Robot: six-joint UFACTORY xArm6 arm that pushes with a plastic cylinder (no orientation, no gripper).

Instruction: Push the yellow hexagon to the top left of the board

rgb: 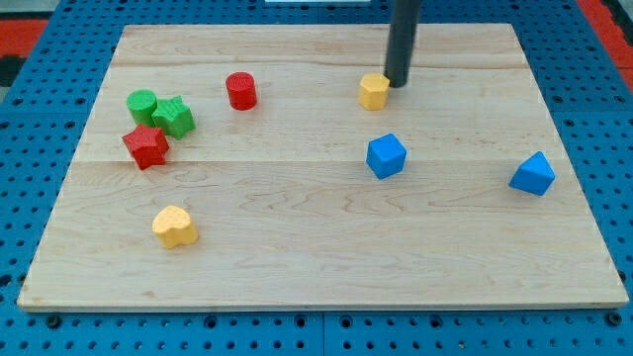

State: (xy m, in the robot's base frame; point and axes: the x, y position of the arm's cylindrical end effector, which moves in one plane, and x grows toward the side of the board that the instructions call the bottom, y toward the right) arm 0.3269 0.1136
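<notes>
Yellow hexagon point(373, 91) in the upper middle of the frame, my tip point(396, 83) against its right side.

The hexagon sits well right of the wooden board point(316, 267)'s top-left corner, so the push looks barely begun; my tip (a bare rod, nothing to spread or pinch) appears to touch the block's upper-right edge. Next, I judge, comes a long leftward shove, angled slightly toward the frame's top. The red cylinder point(240, 90) lies almost on that line and may be clipped unless the path runs above it. Farther left cluster the green cylinder point(142, 103), green star point(175, 116) and red star point(145, 146). The yellow heart point(175, 226) at lower left and the blue cube and blue triangle are well apart.
</notes>
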